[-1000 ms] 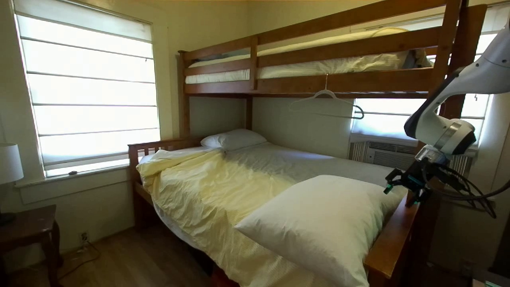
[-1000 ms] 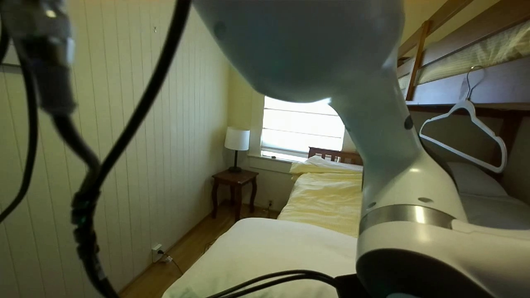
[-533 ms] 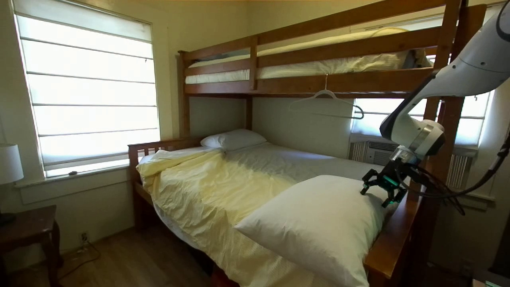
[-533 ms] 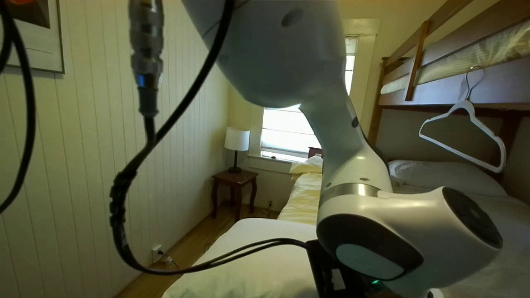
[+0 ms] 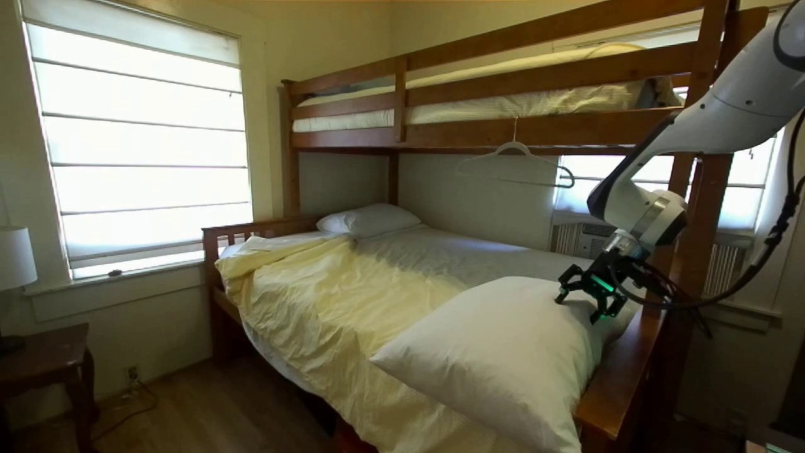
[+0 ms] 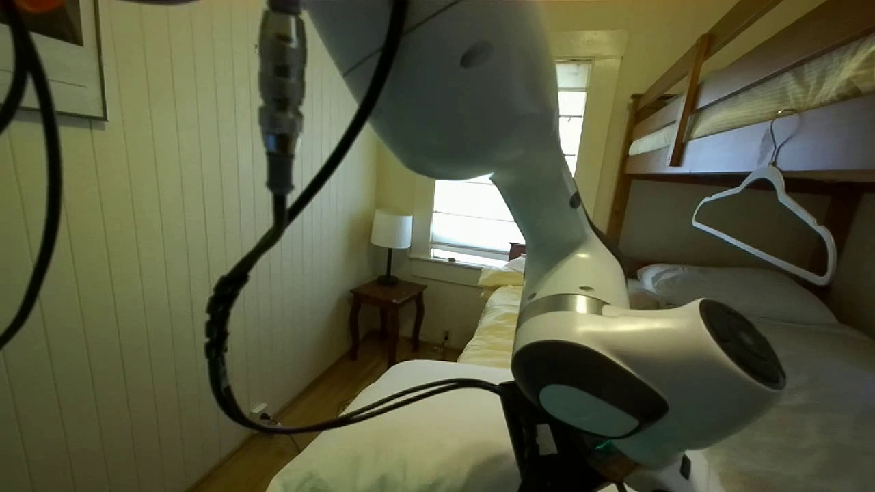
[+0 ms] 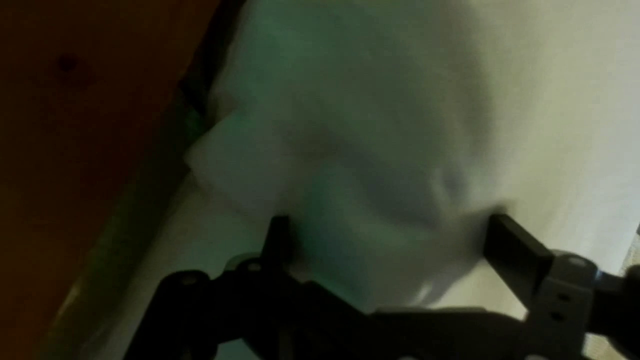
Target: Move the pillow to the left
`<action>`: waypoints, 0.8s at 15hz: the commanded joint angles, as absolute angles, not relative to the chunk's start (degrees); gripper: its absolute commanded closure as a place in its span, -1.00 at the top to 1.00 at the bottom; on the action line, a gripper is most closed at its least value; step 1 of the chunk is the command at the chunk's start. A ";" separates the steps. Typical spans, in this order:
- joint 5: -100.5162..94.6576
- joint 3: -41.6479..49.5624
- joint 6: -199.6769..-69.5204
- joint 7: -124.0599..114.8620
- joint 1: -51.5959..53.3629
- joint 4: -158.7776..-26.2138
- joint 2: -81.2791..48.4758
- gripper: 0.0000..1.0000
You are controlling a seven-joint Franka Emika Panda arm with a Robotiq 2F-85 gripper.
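A large white pillow lies on the near end of the lower bunk, beside the wooden footboard. It also shows in an exterior view, partly behind the arm and cables, and it fills most of the wrist view. My gripper is open and points down at the pillow's edge near the footboard. In the wrist view the two black fingertips stand wide apart with pillow fabric between them. The fingertips seem to touch or press into the fabric.
The wooden footboard runs close beside the pillow and gripper. A yellow blanket covers part of the mattress. A smaller pillow lies at the far end. A white hanger hangs from the upper bunk rail.
My arm has moved left in an exterior view, from beside the footboard to the pillow's edge. The gripper stays open. The pillow has barely changed.
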State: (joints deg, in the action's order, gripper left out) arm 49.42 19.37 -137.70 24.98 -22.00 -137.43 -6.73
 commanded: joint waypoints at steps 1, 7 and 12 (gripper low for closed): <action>50.01 17.07 -140.29 23.99 -20.50 -133.26 -11.34 0.47; 48.81 16.15 -140.30 23.07 -21.18 -130.31 -14.02 -0.32; 47.50 16.97 -138.56 22.99 -21.96 -131.41 -11.29 -1.00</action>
